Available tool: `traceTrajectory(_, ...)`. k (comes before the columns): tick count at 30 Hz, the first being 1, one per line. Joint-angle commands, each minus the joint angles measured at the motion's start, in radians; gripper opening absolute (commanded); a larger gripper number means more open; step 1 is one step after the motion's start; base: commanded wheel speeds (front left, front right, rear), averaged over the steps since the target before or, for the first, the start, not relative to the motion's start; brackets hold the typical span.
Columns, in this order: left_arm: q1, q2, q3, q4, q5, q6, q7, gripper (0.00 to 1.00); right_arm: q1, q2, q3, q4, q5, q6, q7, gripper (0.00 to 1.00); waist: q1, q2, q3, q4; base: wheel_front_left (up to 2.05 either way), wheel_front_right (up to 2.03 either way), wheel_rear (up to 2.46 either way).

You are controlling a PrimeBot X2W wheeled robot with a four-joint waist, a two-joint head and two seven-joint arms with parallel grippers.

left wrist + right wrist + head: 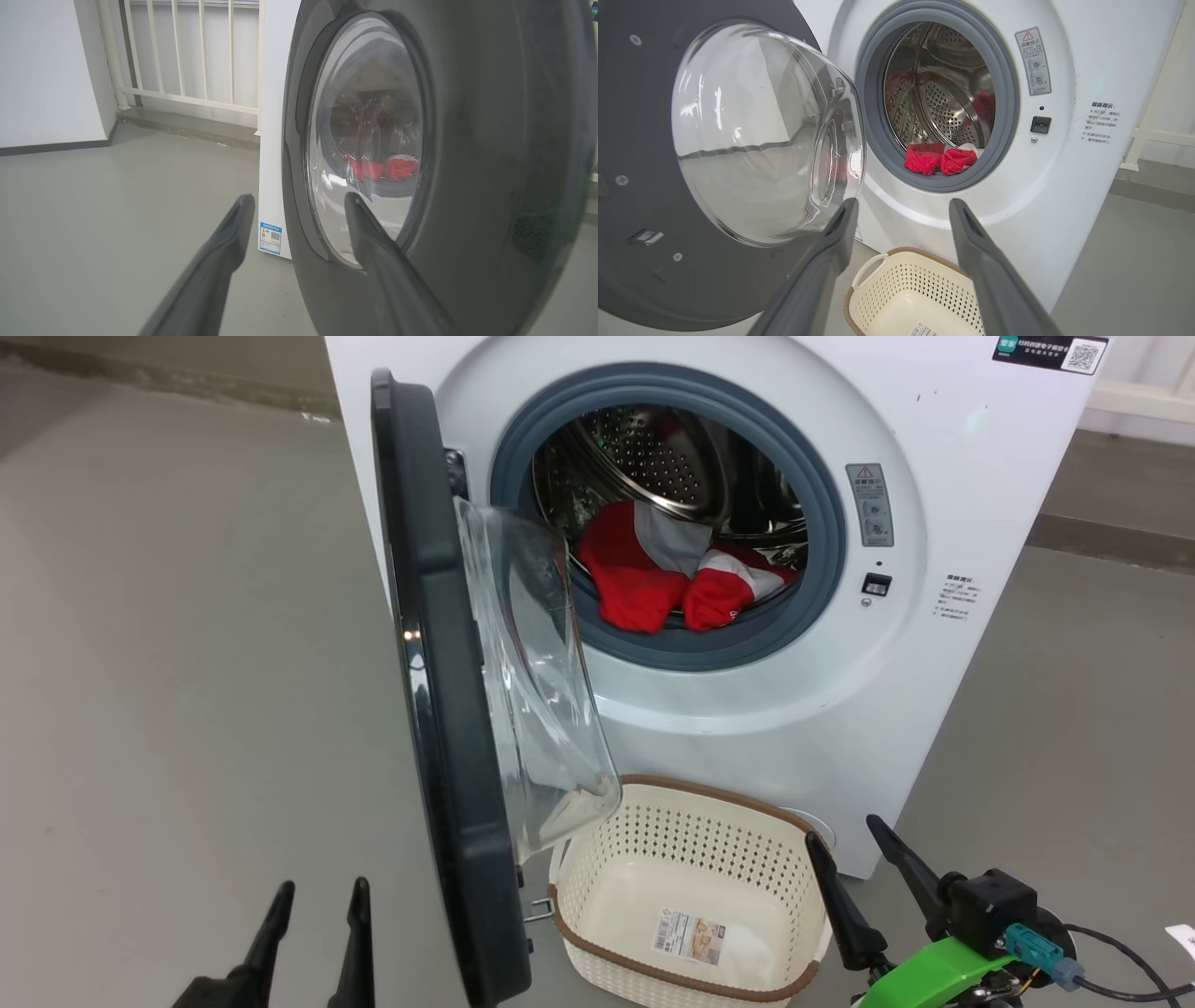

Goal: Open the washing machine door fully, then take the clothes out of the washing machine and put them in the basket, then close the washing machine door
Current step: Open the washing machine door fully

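Door [439, 663] only half swung. Left gripper [322, 887], right gripper [843, 831]: jaws wide, empty. Push its rim toward 9 o'clock, off the glass.

The opening inside the grey rubber ring [826, 523] of the washing machine [980, 709] was left unblocked from the front and right, with the clothes [639, 593] heaped at its lower lip. The left side was barred by the washing machine door [439, 663], stood out edge-on, its glass bowl [541, 709] bulged toward the opening, close by the basket [691, 840]. The basket's top was left open, and bare floor [187, 663] was seen left of the door
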State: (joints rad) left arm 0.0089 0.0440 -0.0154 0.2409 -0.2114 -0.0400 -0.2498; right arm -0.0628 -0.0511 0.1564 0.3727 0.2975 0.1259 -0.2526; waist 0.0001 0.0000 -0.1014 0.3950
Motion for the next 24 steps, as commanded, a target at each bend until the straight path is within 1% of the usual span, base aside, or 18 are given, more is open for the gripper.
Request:
traceTrajectory(1,-0.015,0.007,0.029,-0.018,-0.004,0.009,-0.012,1.0,-0.014,0.001,0.025,-0.019,0.007,0.005,-0.009,1.0,0.0,0.0,-0.001,-0.001,0.0,0.0,0.0)
traceTrajectory(4,-0.015,0.007,0.024,-0.003,-0.002,0.014,-0.011,1.0,-0.013,0.001,0.03,-0.015,0.011,0.005,-0.009,1.0,0.0,0.0,-0.002,-0.005,0.0,0.0,0.0)
traceTrajectory(8,-0.016,0.015,0.018,-0.017,0.016,0.037,-0.002,1.0,-0.012,0.001,0.033,-0.015,0.018,0.005,-0.009,1.0,0.0,0.0,-0.003,-0.009,0.0,0.0,0.0)
traceTrajectory(9,-0.016,0.015,0.016,-0.024,0.018,0.041,0.002,0.66,-0.011,0.001,0.032,-0.015,0.018,0.005,-0.009,1.0,0.0,0.0,-0.003,-0.008,0.0,0.0,0.0)
traceTrajectory(10,-0.017,0.017,0.015,-0.034,0.021,0.044,0.003,0.36,-0.011,0.001,0.03,-0.014,0.018,0.005,-0.009,1.0,0.0,0.0,-0.003,-0.008,0.0,0.0,0.0)
traceTrajectory(11,-0.018,0.02,0.013,-0.045,0.027,0.049,0.004,0.01,-0.011,0.001,0.029,-0.012,0.018,0.005,-0.009,1.0,0.0,0.0,-0.003,-0.008,0.0,0.0,0.0)
traceTrajectory(16,-0.036,0.021,0.018,-0.133,0.024,0.072,0.029,0.0,-0.013,0.001,0.027,-0.004,0.018,0.005,-0.009,1.0,0.0,0.0,-0.002,-0.006,0.0,0.0,0.0)
traceTrajectory(20,-0.061,0.021,0.031,-0.236,0.005,0.091,0.059,0.0,-0.015,0.001,0.03,0.0,0.021,0.005,-0.009,1.0,0.0,0.0,-0.002,-0.01,0.0,0.0,0.0)
traceTrajectory(24,-0.098,0.027,0.024,-0.347,0.009,0.098,0.091,0.0,-0.019,0.001,0.037,0.004,0.023,0.005,-0.009,1.0,0.0,0.0,0.0,-0.019,0.0,0.0,0.0)
